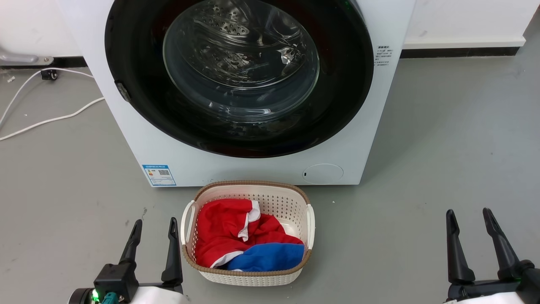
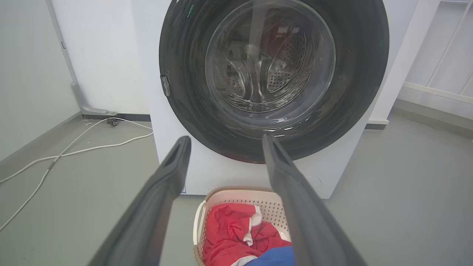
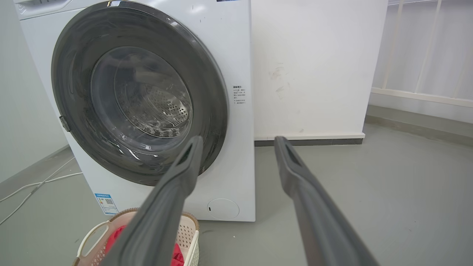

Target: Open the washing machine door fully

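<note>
Low at the near edge of the head view, the left gripper (image 1: 155, 221) and the right gripper (image 1: 468, 210) hung above the grey floor (image 1: 443, 160), well apart from each other, dark fingers pointing toward the appliance. Both sets of jaws were released, spread wide with nothing between them, and each wrist view showed the same open gap. Between the grippers and a little further on stood a cream laundry basket (image 1: 311, 219) with a brown woven rim, holding a red garment (image 1: 219, 228) with white trim and a blue garment (image 1: 270, 255). Just behind the basket rose the washing machine (image 1: 135, 143), a white front-loader with a blue sticker (image 1: 159, 175) low on its left and a round cover (image 1: 322, 173) low on its right. Its washing machine door (image 1: 346, 84) was shut, the glossy black rim lying flat against the white front, with a small grey tab (image 1: 122, 91) at its left edge. Through the glass bowl (image 1: 240, 63) the perforated steel drum showed. Neither gripper touched the door. White cables (image 1: 50, 120) trailed over the floor to the machine's left, near the wall.
</note>
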Tool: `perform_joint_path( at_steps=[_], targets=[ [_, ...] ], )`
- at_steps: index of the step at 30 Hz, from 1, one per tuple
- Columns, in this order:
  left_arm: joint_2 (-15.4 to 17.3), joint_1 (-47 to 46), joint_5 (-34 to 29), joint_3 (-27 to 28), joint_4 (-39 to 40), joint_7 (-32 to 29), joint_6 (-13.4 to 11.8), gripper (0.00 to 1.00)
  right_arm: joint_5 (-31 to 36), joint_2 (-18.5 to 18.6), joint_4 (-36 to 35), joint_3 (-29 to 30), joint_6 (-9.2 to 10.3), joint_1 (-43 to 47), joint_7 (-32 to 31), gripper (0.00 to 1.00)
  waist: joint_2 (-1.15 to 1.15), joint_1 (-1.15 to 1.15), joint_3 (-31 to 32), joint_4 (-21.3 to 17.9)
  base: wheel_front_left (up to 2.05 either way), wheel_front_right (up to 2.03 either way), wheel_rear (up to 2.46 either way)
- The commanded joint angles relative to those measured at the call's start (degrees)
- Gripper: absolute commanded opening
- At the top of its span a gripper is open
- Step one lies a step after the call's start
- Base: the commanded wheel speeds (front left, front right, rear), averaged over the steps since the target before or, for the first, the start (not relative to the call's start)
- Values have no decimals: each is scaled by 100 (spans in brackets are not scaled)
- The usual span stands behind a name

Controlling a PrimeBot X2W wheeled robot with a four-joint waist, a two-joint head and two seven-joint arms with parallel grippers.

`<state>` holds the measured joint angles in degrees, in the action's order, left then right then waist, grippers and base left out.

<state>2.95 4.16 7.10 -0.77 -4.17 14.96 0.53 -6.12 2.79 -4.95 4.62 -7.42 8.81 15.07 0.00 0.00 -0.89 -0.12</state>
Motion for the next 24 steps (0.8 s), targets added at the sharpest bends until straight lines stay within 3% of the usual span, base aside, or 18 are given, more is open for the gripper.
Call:
perform_joint_path(
  at_steps=[1,24],
  targets=[
    [-6,24,39,6,-20,34,24,100,-37,17,18,-6,-12,45,16,100,0,0,-2,0,0,0,0],
    [-7,-18,127,1,-149,28,-69,100,-20,16,224,-100,-12,72,15,100,0,0,-9,-5,0,0,0]
  ],
)
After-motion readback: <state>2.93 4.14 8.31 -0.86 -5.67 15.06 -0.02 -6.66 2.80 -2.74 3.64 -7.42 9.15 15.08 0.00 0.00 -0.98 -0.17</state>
